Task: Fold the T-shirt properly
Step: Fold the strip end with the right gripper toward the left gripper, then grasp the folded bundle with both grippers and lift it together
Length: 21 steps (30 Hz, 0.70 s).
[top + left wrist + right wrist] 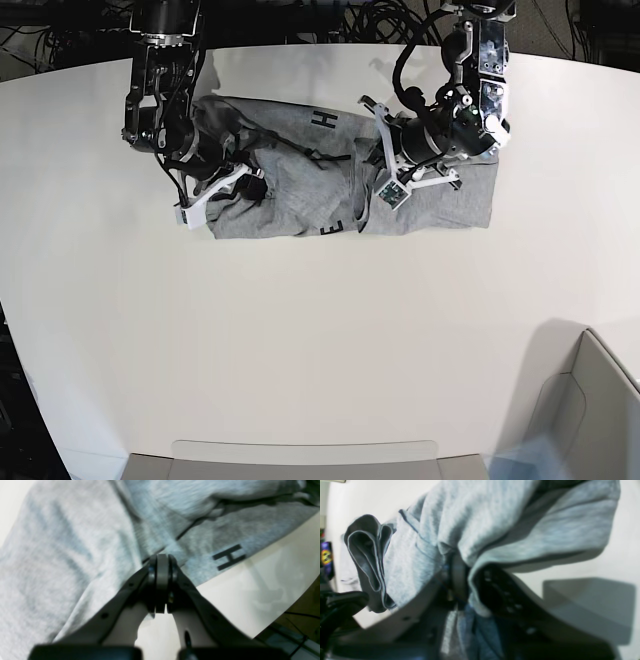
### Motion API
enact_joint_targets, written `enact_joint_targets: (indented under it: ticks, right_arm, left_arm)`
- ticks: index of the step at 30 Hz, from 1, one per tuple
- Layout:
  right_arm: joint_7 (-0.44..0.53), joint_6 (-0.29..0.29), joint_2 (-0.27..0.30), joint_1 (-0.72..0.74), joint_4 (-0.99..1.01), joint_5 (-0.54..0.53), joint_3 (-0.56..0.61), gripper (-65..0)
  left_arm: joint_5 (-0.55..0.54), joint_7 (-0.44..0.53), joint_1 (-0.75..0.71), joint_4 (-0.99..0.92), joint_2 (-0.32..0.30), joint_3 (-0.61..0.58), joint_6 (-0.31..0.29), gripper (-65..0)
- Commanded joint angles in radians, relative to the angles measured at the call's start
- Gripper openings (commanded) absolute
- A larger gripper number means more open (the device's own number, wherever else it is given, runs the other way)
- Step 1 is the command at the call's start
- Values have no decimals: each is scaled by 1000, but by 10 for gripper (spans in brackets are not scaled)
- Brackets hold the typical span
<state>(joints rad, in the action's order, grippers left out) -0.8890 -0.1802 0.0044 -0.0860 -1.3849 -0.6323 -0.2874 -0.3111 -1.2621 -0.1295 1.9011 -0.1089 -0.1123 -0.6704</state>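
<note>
The heather-grey T-shirt [330,190] lay across the far part of the white tabletop [300,340], rumpled and partly doubled over, with a black "H" [323,120] near its far edge and an "E" [333,228] at its near edge. The left tool [162,562] was clenched, its tips pressed together in the air, well above the cloth; whether fabric was actually pinched between them could not be told. The right tool [456,567] was clamped on a thick bunch of the shirt, with cloth spilling over one finger and a sleeve opening [367,555] hanging loose beside it. The chief risk seemed to be that bunched grip: several layers were probably caught together, so any pull could drag the whole garment sideways rather than turn one layer over, leaving a lopsided fold. If the left tool held little or nothing, its side could slip free and the crease would skew. The loose sleeve could also get trapped inside the fold.
</note>
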Motion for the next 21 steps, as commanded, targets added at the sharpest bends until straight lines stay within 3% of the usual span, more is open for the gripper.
enact_joint_targets:
  ticks: [1, 6, 15, 21]
  right_arm:
    - [-23, 21, 9, 24, 43, 52, -3, -650]
    - [-20, 25, 64, 104, 187, 50, -13, -650]
    - [-25, 28, 179, 165, 206, 52, -183, -650]
    - [-25, 133, 251, 168, 190, 52, -212, -650]
  left_arm:
    - [-9, 12, 11, 16, -2, 3, -1, -650]
    - [-9, 12, 9, 16, -2, 3, -1, -650]
    - [-12, 8, 9, 24, -2, 7, -2, -650]
    - [-12, 3, 11, 24, 4, 67, -2, -650]
